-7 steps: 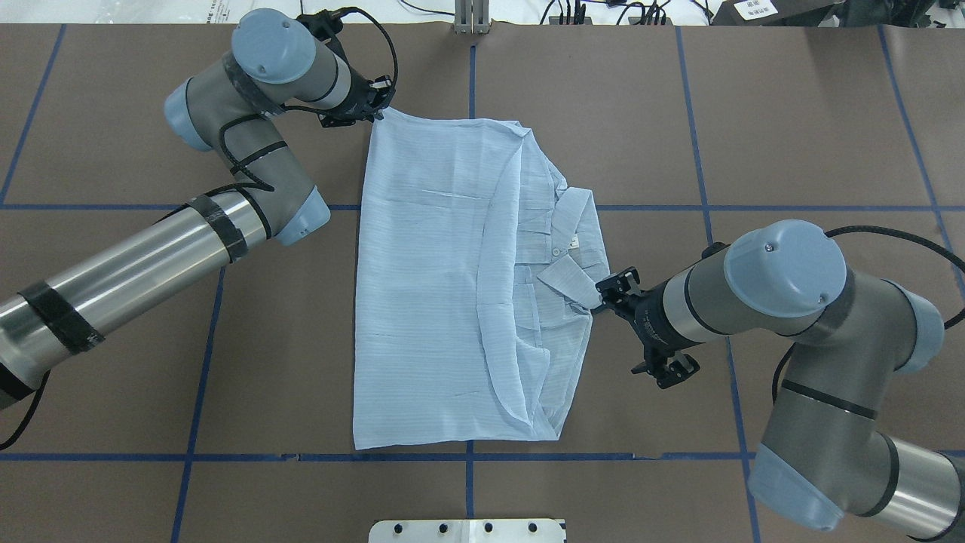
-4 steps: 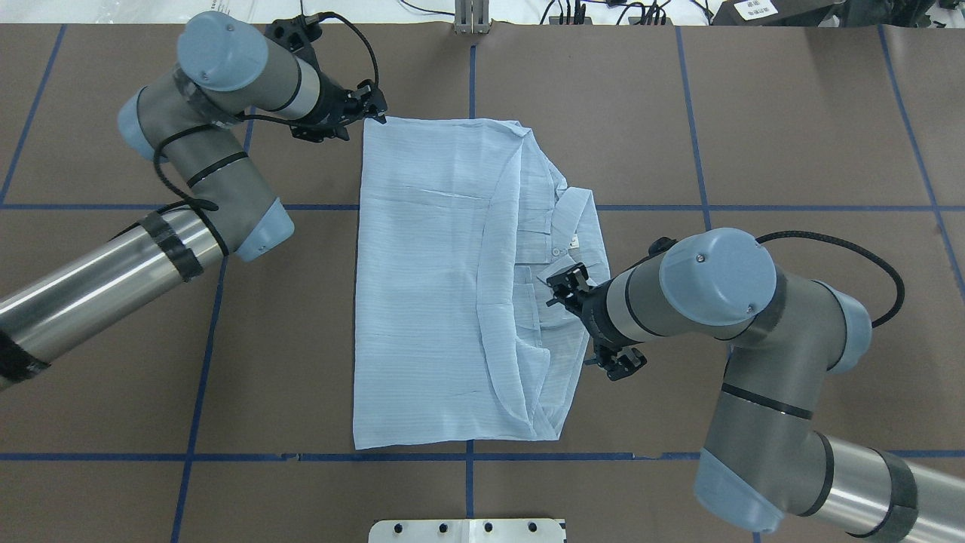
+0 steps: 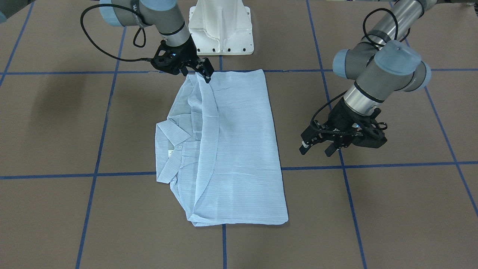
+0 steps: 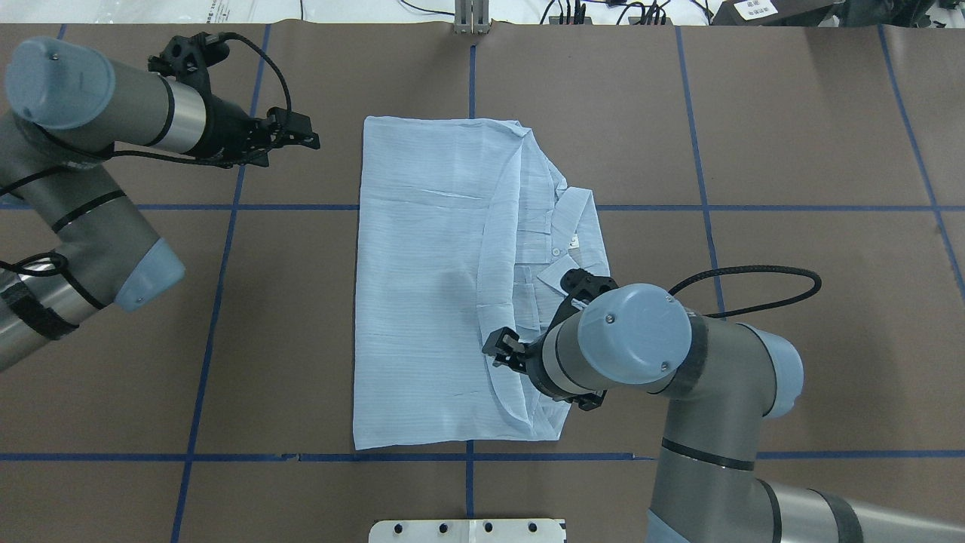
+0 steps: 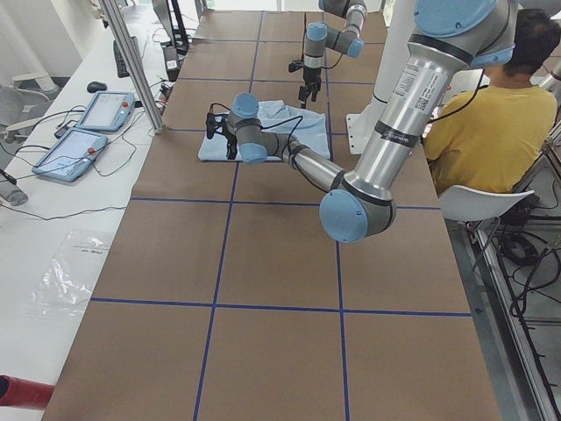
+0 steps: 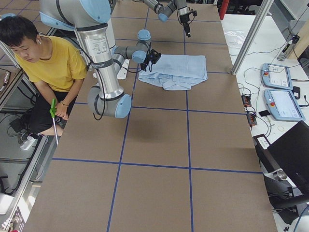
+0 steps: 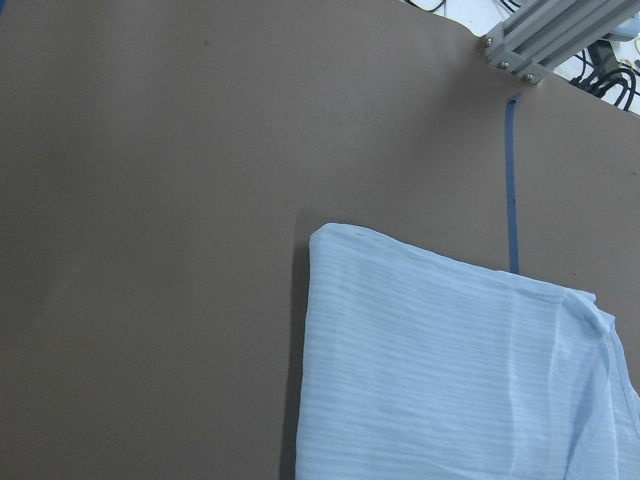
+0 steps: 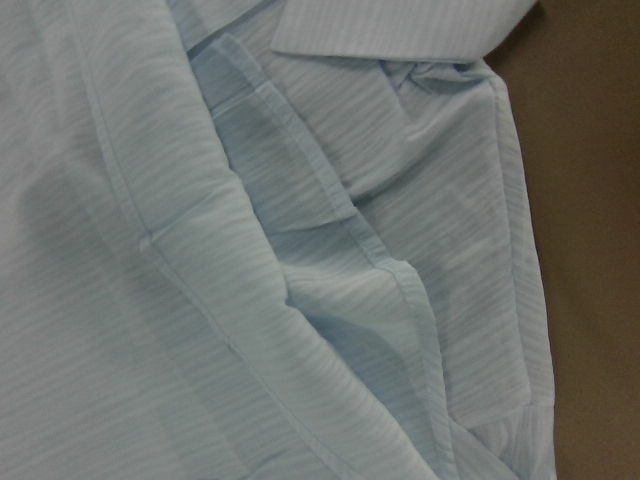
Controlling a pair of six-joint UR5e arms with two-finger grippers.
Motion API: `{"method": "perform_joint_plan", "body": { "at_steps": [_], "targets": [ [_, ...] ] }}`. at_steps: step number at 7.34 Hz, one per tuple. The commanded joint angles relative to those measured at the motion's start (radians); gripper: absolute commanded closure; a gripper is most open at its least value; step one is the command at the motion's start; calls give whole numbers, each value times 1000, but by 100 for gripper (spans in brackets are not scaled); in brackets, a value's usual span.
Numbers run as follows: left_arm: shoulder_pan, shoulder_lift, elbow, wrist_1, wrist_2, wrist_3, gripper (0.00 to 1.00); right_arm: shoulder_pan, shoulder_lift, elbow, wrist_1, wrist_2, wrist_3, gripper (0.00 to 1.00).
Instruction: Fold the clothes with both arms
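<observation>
The clothes are one pale-blue striped shirt (image 4: 422,286) (image 3: 239,142), folded into a flat rectangle mid-table. Its collar (image 4: 580,219) (image 3: 171,132) lies on the robot's right, and a folded flap covers part of the front. My left gripper (image 4: 305,139) (image 3: 316,148) hangs open and holds nothing, a short way off the shirt's far left corner. My right gripper (image 4: 501,351) (image 3: 204,73) hovers over the flap's edge on the near part of the shirt; its fingers look open and hold no cloth. The right wrist view shows shirt folds (image 8: 150,300) and a strip of brown table.
Blue tape lines cross the brown table. A white pedestal (image 3: 220,26) stands at the robot's edge, by a metal plate (image 4: 467,530). A person in a yellow top (image 6: 53,63) sits beside the robot. Tablets (image 5: 83,132) lie on a side bench.
My left gripper let go of the shirt's far left corner and drew back to the left. My right arm swung from the collar over the shirt, toward its near part.
</observation>
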Motion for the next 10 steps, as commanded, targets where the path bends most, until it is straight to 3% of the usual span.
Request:
{"method": "perform_joint_plan", "body": {
  "at_steps": [1, 2, 4, 6, 10],
  "targets": [
    [-26, 90, -50, 0, 2, 90, 0, -27, 100, -83, -149, -43, -351, 0],
    [-31, 97, -52, 0, 4, 107, 0, -27, 152, -136, -201, -60, -490, 0],
    [-31, 100, -52, 0, 7, 105, 0, -27, 241, -200, -319, -106, -591, 0],
    [-31, 103, -52, 0, 9, 104, 0, -26, 269, -287, -329, -148, -709, 0],
    [-31, 109, -55, 0, 9, 98, 0, -20, 297, -365, -334, -178, -752, 0]
  ]
}}
